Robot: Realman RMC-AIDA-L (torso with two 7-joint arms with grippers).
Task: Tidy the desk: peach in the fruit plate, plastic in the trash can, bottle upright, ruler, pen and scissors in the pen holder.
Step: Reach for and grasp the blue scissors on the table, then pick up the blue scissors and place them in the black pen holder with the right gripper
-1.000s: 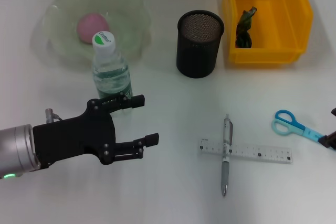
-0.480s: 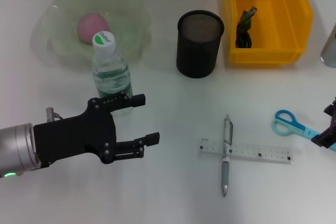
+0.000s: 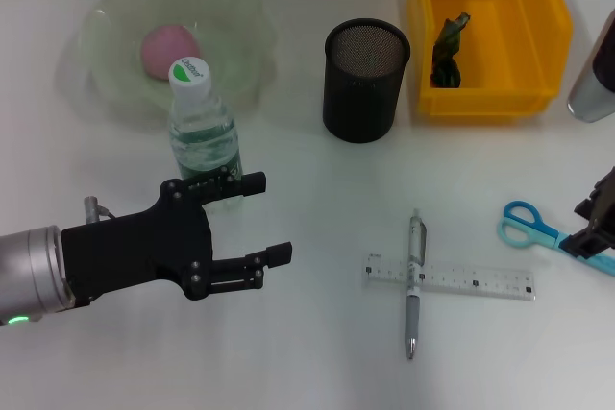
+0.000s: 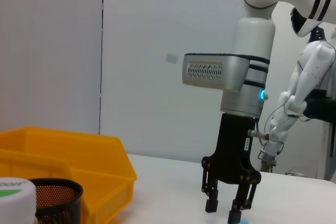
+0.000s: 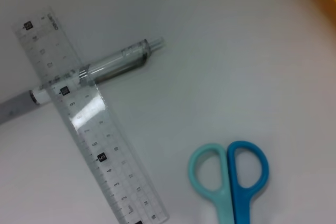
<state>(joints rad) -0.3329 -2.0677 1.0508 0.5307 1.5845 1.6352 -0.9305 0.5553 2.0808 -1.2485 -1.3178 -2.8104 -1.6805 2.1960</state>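
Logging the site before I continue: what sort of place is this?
Probably a lab or test room staged as an office desk: a plain white desk holding a pen holder, ruler and scissors, bare white walls, and another white robot arm behind.

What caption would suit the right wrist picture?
Clear ruler lying across a pen, blue-handled scissors nearby on the white desk.

peach [image 3: 170, 47]: in fruit plate [image 3: 115, 93], upper left
bottle [image 3: 203, 136]: upright, before plate
ruler [image 3: 448, 277]: across pen [image 3: 413, 283], lower right
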